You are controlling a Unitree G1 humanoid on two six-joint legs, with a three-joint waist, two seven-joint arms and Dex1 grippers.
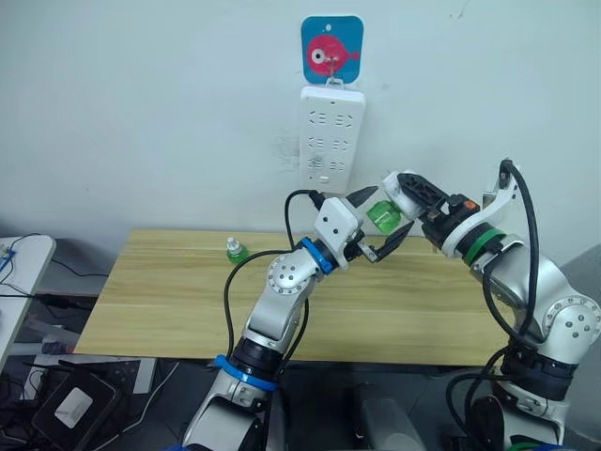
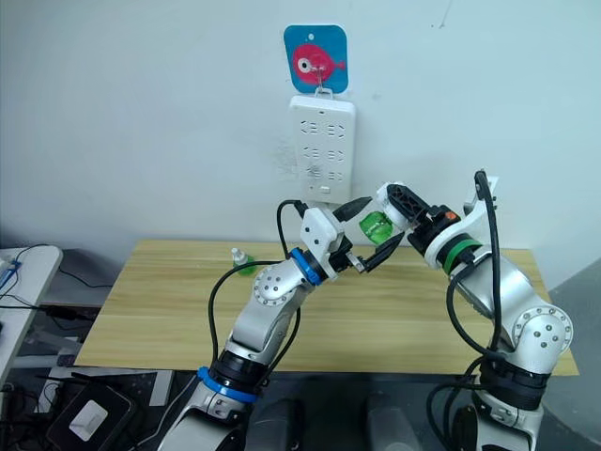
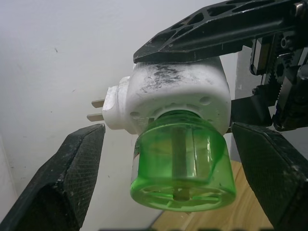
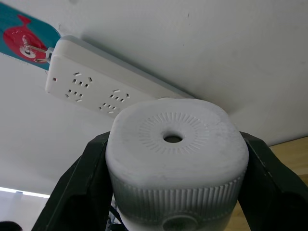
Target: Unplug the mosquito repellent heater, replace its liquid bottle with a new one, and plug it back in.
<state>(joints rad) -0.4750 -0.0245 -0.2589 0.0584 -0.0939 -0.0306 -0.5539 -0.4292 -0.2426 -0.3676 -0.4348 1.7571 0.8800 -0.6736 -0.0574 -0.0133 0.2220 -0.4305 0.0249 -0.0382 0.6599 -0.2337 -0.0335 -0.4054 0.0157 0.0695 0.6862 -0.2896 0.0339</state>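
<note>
The mosquito repellent heater (image 3: 178, 91), a scuffed white unit with two prongs, hangs in the air in front of the wall. My right gripper (image 4: 175, 144) is shut on its white body. A green liquid bottle (image 3: 183, 163) is screwed into its underside. My left gripper (image 1: 390, 210) is open, with one black finger (image 3: 67, 178) on either side of that bottle and a gap between each finger and the bottle. A second small green bottle (image 1: 236, 250) stands upright on the wooden table (image 1: 188, 301), near its far left.
A long white power strip (image 1: 331, 136) hangs on the wall from a blue fish hook (image 1: 331, 49), just above and behind the grippers. A white side table (image 1: 19, 272) with cables stands to the left. Boxes and cords lie on the floor.
</note>
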